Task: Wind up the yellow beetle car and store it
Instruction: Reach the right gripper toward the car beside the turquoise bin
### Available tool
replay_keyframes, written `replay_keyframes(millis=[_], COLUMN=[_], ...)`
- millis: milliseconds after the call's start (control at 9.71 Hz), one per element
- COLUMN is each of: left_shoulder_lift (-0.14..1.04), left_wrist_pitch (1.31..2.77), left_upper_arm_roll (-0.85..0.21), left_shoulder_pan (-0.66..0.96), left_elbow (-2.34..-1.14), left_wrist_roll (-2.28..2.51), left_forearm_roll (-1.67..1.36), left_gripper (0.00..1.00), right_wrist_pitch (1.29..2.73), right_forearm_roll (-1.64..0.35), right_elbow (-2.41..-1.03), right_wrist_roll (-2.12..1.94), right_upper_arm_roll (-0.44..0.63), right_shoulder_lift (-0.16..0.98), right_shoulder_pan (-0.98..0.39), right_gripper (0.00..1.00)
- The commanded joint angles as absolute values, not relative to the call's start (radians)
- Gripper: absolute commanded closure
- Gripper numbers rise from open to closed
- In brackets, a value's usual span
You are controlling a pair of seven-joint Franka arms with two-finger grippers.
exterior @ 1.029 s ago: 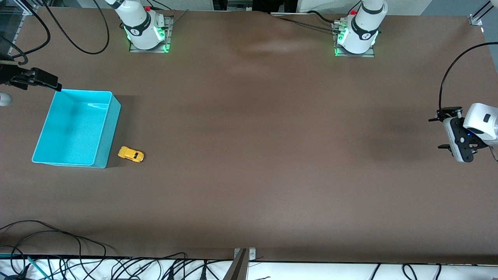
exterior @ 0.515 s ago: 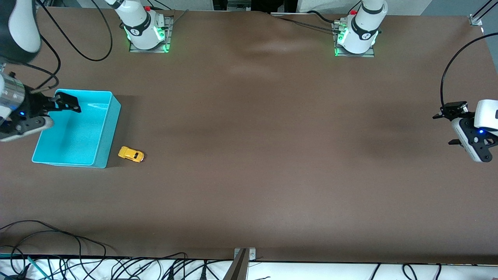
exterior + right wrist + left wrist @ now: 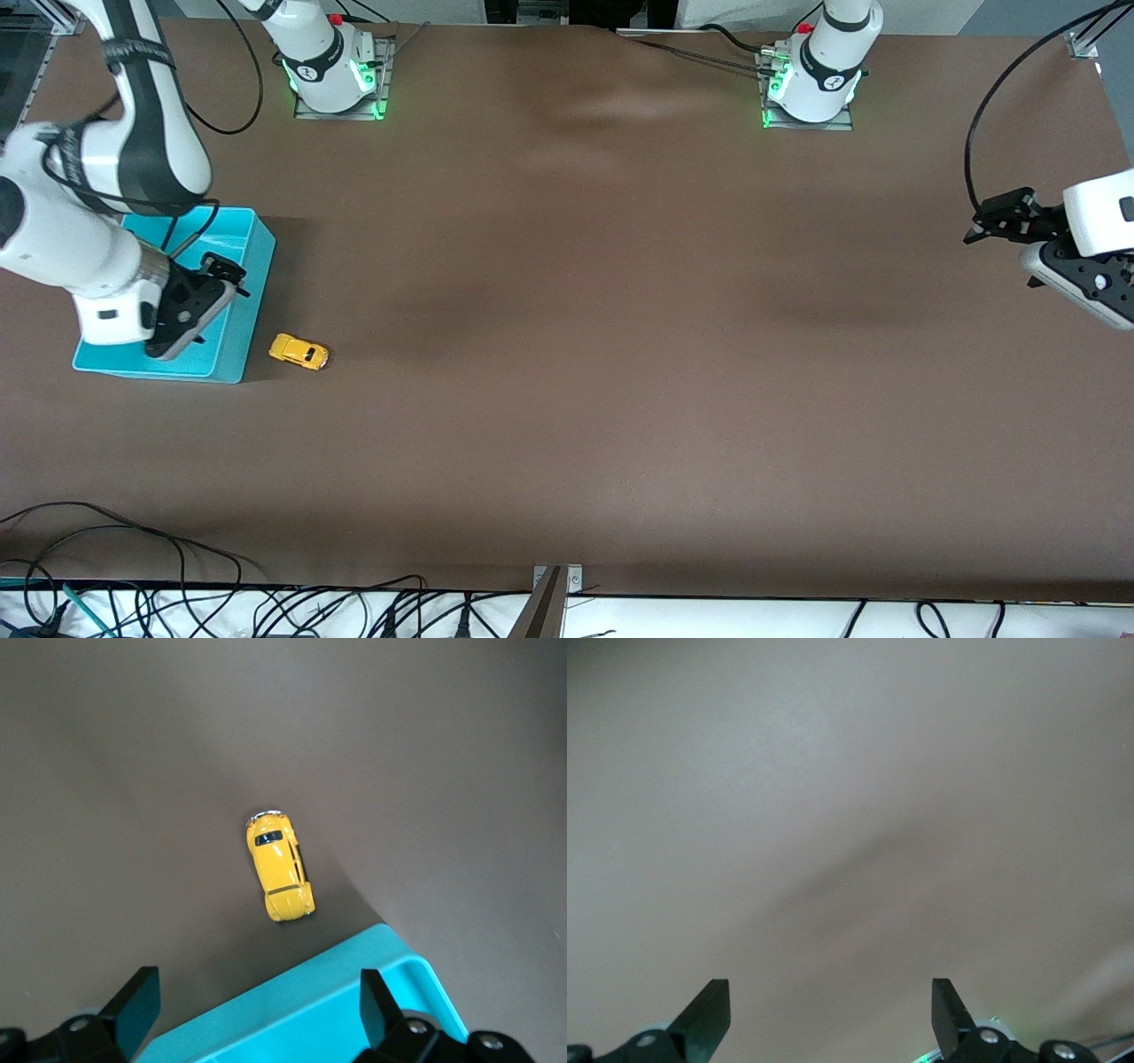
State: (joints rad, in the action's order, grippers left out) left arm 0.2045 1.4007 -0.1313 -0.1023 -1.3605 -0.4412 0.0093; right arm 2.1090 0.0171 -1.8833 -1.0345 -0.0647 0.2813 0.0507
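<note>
The yellow beetle car stands on the brown table beside the turquoise bin, at the bin's corner nearest the front camera. My right gripper is open and empty, over the bin's wall next to the car. In the right wrist view the car lies just outside the bin's rim, past the open right gripper. My left gripper is open and empty, up over the left arm's end of the table. The left wrist view shows its open gripper over bare table.
The two arm bases stand along the table's edge farthest from the front camera. Loose cables lie off the table's edge nearest the front camera. The wide brown table holds nothing else.
My right arm has swung in from the table's end over the bin, toward the car. My left gripper has drifted a little farther from the front camera. The car has not moved.
</note>
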Motion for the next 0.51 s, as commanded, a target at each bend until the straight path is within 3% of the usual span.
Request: replay_keyframes(millis=[0,206,412], left_shoulder_lift=[0.086,0.008,-0.032], left_wrist_pitch=[1.437,1.541,1.543], left_upper_arm_roll=[-0.003,0.017,-0.011], left_shoulder_pan=[0.046,0.060,0.028], left_elbow=[-1.471,-1.581,-1.646], left_wrist_roll=[-0.225,-0.189,-0.089], left_forearm_roll=[-0.015,-0.018,-0.020], left_gripper=[0.00,0.00,0.00], right_wrist_pitch=[2.161,2.215,2.259], right_forearm_roll=[0.006,0.005,0.006], right_elbow=[-1.887,-1.890,-1.887], right_wrist_roll=[-1.239,-1.317,-1.374], right_upper_arm_roll=[-0.075,-0.087,-0.089], right_shoulder_lift=[0.366,0.423,0.477], right_shoulder_pan=[0.055,0.058,0.058], right_gripper=[0.00,0.00,0.00])
